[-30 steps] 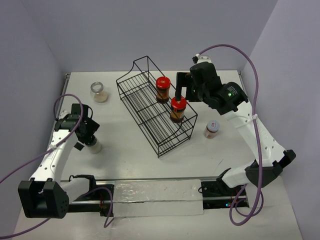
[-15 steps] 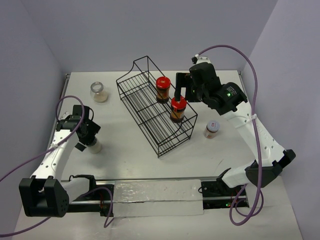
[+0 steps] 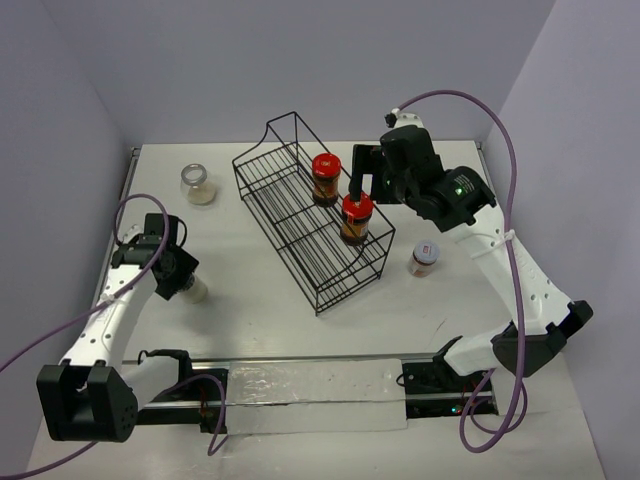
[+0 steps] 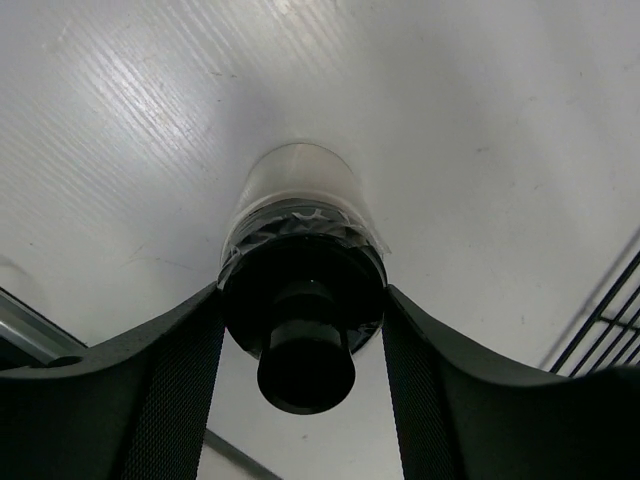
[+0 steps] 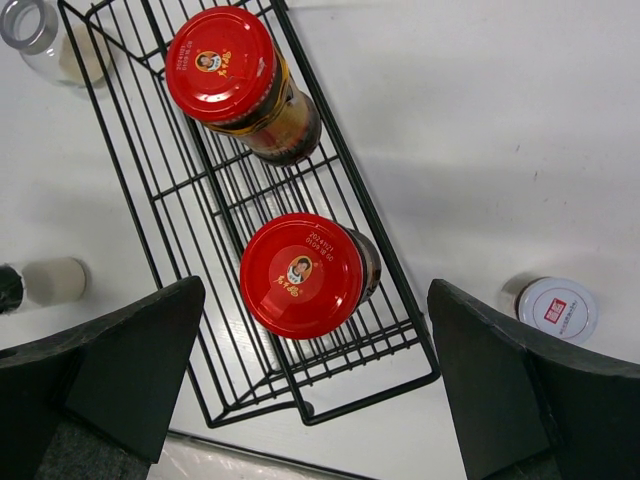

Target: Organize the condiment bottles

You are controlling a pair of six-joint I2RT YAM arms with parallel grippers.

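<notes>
from above, the far red-lidded jar (image 3: 325, 178) and the near red-lidded jar (image 3: 356, 218) are already standing in the wire rack (image 3: 295, 215), so two of five are looking done. three are sitting outside it on the worktop (image 3: 270, 310). the white-lidded jar (image 3: 424, 258) is just right of the rack, and the pale-filled jar (image 3: 199, 184) is just to its left. the black-capped jar (image 3: 190, 291) is at the left hand (image 3: 172, 272). the right hand (image 3: 357, 185) is hovering over the near red lid.

at the left wrist, the left hand (image 4: 300, 335) is clenching the black-capped jar (image 4: 298, 190), its fingers pressing both sides of the cap. i cannot tell whether the jar is clearing the worktop.

at the right wrist, the right hand (image 5: 312, 290) is gaping wide and grasping nothing, with the near red-lidded jar (image 5: 300, 275) below it. this view is showing two red lids, one white (image 5: 558, 310), one pale-filled jar (image 5: 30, 30), one black-capped jar (image 5: 50, 280) and one rack.
</notes>
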